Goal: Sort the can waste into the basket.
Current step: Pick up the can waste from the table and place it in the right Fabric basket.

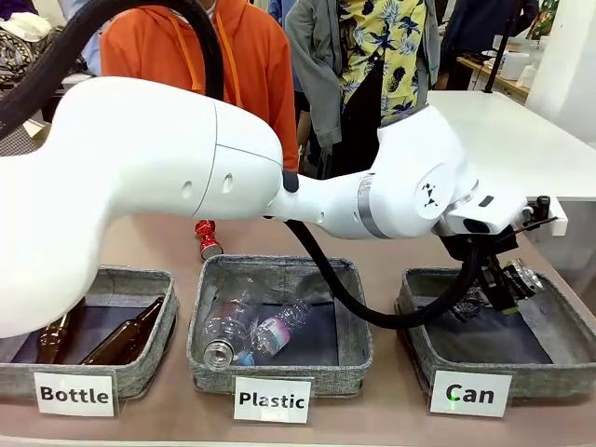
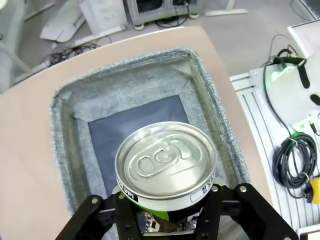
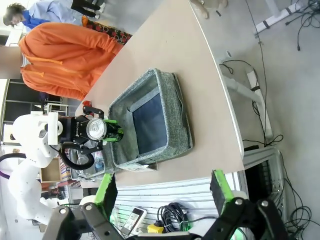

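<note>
My left arm reaches across the front view to the right, where its gripper (image 1: 507,284) is shut on a dark crushed can (image 1: 522,277). It holds the can just above the grey basket (image 1: 559,372) labelled "Can". The left wrist view looks down on the can's silver top (image 2: 166,159), clamped between the black fingers (image 2: 125,207), with the basket's dark lining (image 2: 142,117) right below. A red crushed can (image 1: 207,239) lies on the table behind the middle basket. In the right wrist view my right gripper (image 3: 164,192) stands open and off the table's edge, facing the basket (image 3: 177,117) and the held can (image 3: 96,129).
The "Plastic" basket (image 1: 358,358) holds clear bottles, and the "Bottle" basket (image 1: 140,368) holds brown glass bottles. A person in an orange hoodie (image 1: 247,65) stands at the far side. Cables (image 2: 295,160) lie beside the table.
</note>
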Action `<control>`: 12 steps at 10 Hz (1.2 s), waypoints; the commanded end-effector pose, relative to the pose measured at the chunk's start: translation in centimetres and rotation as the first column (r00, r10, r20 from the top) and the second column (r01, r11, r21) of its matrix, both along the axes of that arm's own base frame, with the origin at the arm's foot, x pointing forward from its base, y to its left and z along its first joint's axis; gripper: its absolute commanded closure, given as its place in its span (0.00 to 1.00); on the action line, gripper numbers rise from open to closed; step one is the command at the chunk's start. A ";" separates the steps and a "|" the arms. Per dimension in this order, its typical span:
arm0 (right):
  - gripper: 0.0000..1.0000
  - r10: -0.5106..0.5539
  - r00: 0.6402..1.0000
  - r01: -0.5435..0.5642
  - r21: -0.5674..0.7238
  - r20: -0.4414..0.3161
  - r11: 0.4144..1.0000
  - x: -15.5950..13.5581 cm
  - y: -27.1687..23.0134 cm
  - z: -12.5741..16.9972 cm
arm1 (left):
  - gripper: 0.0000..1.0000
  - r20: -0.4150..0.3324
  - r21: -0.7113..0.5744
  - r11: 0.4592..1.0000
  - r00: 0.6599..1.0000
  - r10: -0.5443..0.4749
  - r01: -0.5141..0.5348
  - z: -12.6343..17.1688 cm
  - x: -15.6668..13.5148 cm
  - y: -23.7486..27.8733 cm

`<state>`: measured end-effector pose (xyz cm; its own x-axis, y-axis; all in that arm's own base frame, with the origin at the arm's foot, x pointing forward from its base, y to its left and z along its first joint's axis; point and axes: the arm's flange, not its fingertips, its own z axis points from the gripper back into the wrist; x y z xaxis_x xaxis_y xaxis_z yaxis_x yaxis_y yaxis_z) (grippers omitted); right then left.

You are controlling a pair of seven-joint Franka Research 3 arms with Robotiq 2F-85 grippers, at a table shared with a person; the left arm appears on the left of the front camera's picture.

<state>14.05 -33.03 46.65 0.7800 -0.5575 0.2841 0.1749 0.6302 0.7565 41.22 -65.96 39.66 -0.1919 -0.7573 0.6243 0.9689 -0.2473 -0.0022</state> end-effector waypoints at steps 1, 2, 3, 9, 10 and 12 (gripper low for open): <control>0.00 -0.028 1.000 0.028 0.000 -0.007 1.000 -0.2 0.0 0.4 | 0.00 -0.003 -0.035 0.999 1.000 -0.001 0.001 0.8 -0.2 1.1; 0.00 -0.028 1.000 0.028 0.000 -0.007 1.000 -0.2 0.0 0.4 | 0.07 -0.005 -0.049 0.999 1.000 0.001 -0.001 1.1 -0.2 1.4; 0.00 -0.028 1.000 0.028 0.000 -0.007 1.000 -0.2 0.0 0.4 | 0.00 0.004 -0.069 0.998 1.000 0.009 -0.009 1.5 -0.1 1.7; 0.00 0.057 0.998 -0.058 0.066 0.013 0.996 1.7 1.5 0.7 | 0.00 -0.090 -0.115 0.989 0.993 0.082 -0.092 6.6 -1.0 12.1; 0.00 0.034 0.999 -0.034 0.117 0.002 0.993 4.8 4.0 1.7 | 0.00 -0.106 -0.142 0.981 0.988 0.115 -0.129 8.1 -2.1 16.9; 0.00 0.037 0.999 -0.039 0.115 0.018 0.993 10.1 10.7 3.1 | 0.00 -0.187 -0.218 0.932 0.950 0.251 -0.289 9.9 -4.4 25.3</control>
